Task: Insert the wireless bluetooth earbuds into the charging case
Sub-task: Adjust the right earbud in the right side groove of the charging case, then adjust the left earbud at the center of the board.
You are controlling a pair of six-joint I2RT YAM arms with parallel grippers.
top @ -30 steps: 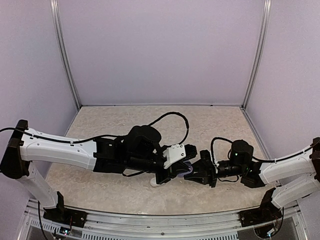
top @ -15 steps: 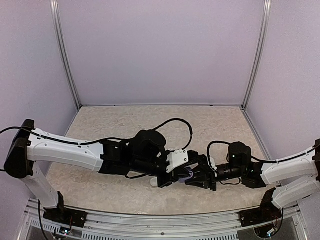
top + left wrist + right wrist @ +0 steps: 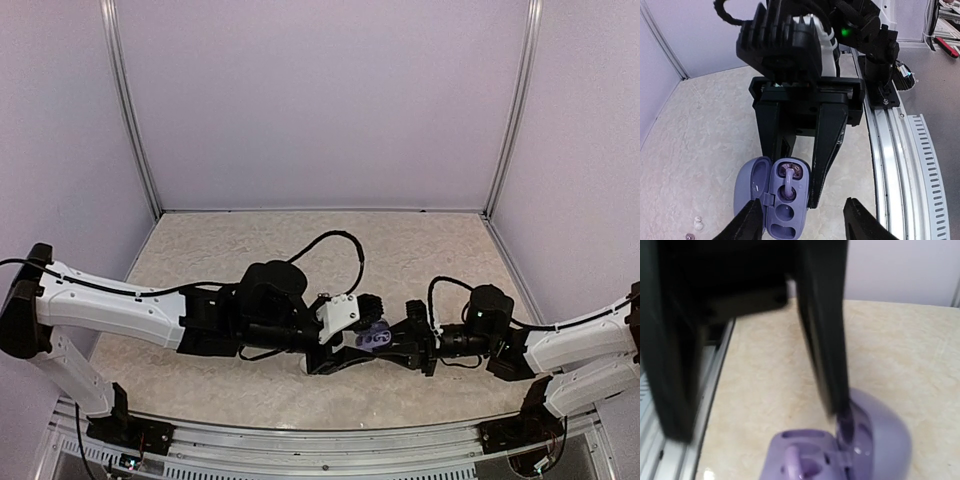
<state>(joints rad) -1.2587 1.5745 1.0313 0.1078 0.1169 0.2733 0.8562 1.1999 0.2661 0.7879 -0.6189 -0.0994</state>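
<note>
The right gripper (image 3: 796,181) clamps the open charging case (image 3: 785,215) while the left gripper (image 3: 806,220), part-open and empty at its 6 o'clock, should back straight off the socketed earbud (image 3: 788,176).

Blurred all over in right wrist view; only part of case (image 3: 880,435), cut by bottom edge. Case nearly whole in left wrist view, with left fingertips (image 3: 751,222). Cannot see tip of one right finger (image 3: 774,125), behind the case. Cannot identify two specks (image 3: 698,223), nor a white bit (image 3: 304,366) half under left arm (image 3: 120,310).
</note>
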